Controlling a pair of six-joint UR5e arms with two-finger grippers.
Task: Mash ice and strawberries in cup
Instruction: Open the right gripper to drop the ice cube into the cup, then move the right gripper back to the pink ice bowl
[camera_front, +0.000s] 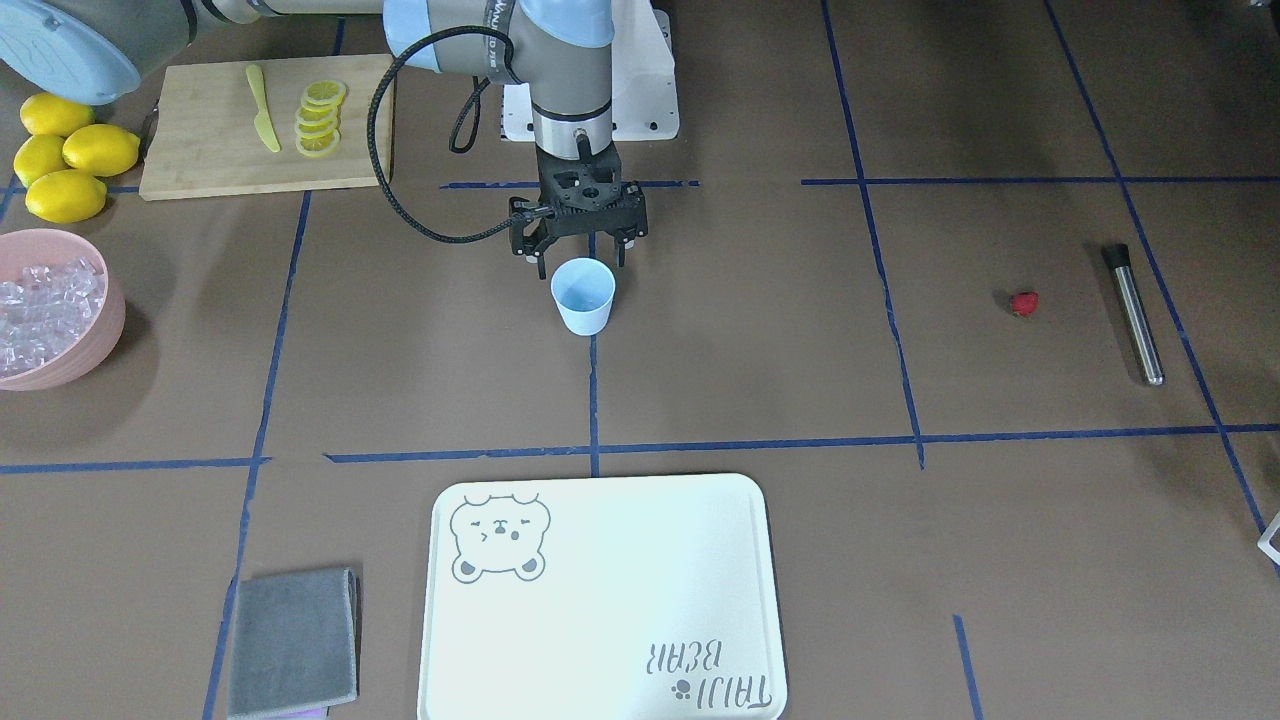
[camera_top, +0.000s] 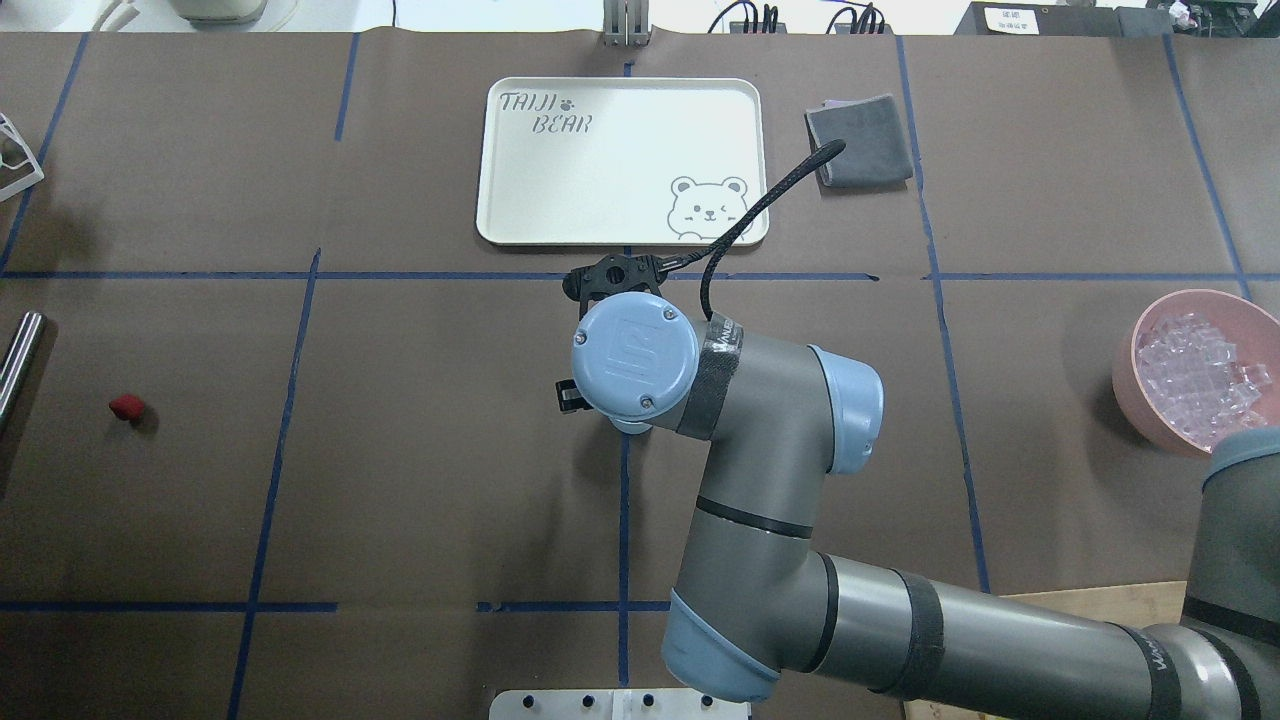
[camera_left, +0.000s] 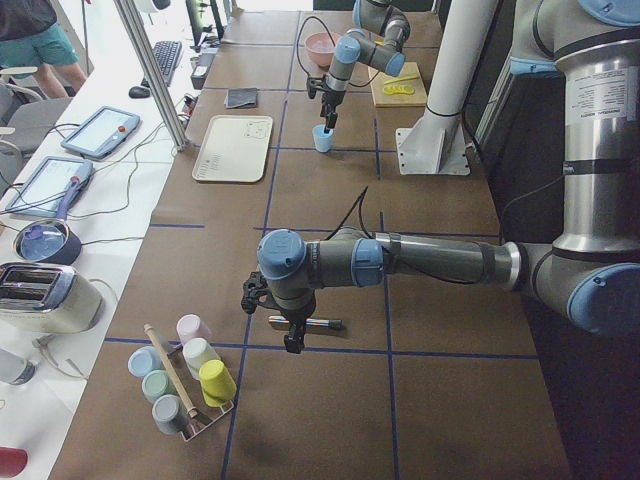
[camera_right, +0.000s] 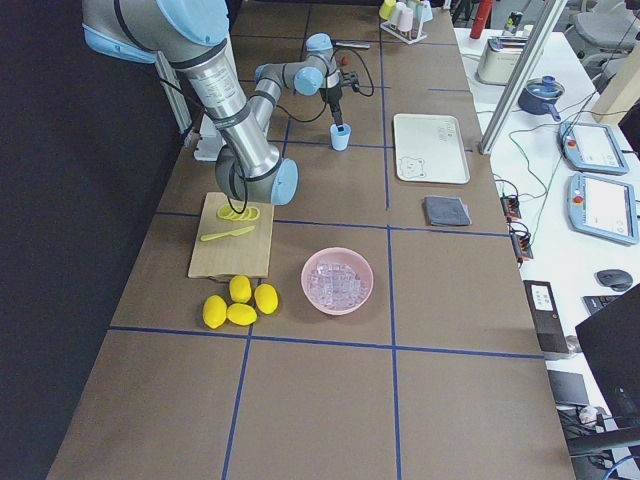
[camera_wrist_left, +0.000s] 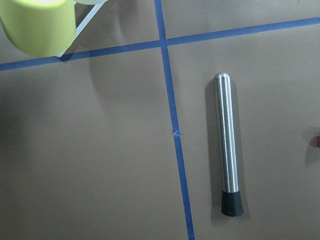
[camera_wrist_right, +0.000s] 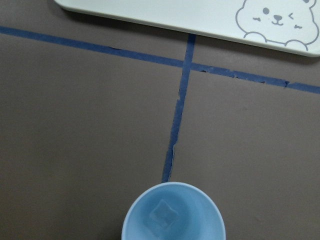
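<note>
The light blue cup stands upright near the table's middle, and the right wrist view shows one clear ice cube lying in the cup. My right gripper hangs just above its rim, open and holding nothing. More ice fills the pink bowl. The strawberry lies alone on the table, far from the cup. In the exterior left view my left gripper hovers over a steel muddler; I cannot tell whether it is open or shut.
The muddler lies flat beside a blue tape line. A white tray and grey cloth sit beyond the cup. Lemons and a cutting board with lemon slices lie near the bowl. A cup rack stands by the left gripper.
</note>
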